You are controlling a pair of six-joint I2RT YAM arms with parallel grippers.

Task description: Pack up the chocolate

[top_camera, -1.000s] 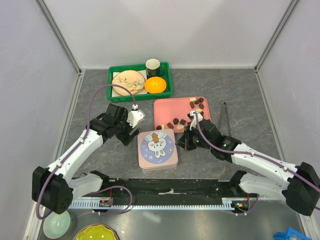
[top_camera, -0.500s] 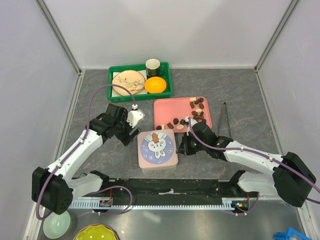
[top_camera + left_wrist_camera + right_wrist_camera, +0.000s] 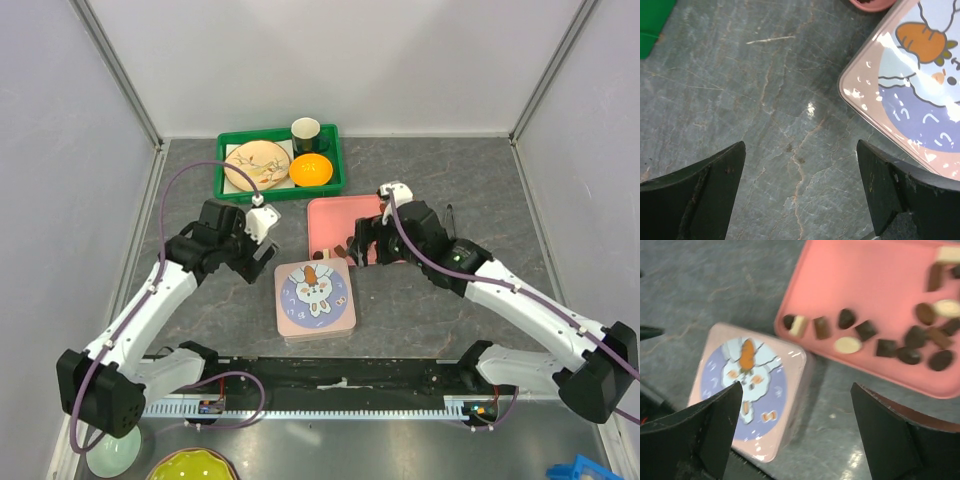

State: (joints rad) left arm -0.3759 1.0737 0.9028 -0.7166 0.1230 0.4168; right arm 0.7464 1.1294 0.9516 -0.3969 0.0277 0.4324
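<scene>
**Both end effectors open, tin apparently not yet opened**

The counter [image 3: 480,180] looks like grey stone, smooth and slightly glossy, so the tin may slide on it. I would let the left end effector [image 3: 800,195], wide open and empty near the tin's corner, brace the box while the lid comes off. The pink tray [image 3: 865,275] is shallow, with a low rounded rim. The square tin [image 3: 315,295] has rounded corners and a shiny rabbit-print lid; it seems closed, though the right wrist view is blurred. The right end effector [image 3: 797,432], open and empty, hangs above tin and tray. The chocolate [image 3: 866,330] lies loose on the tray, in small oval or blocky pieces. Take one at a time, gently.
</scene>
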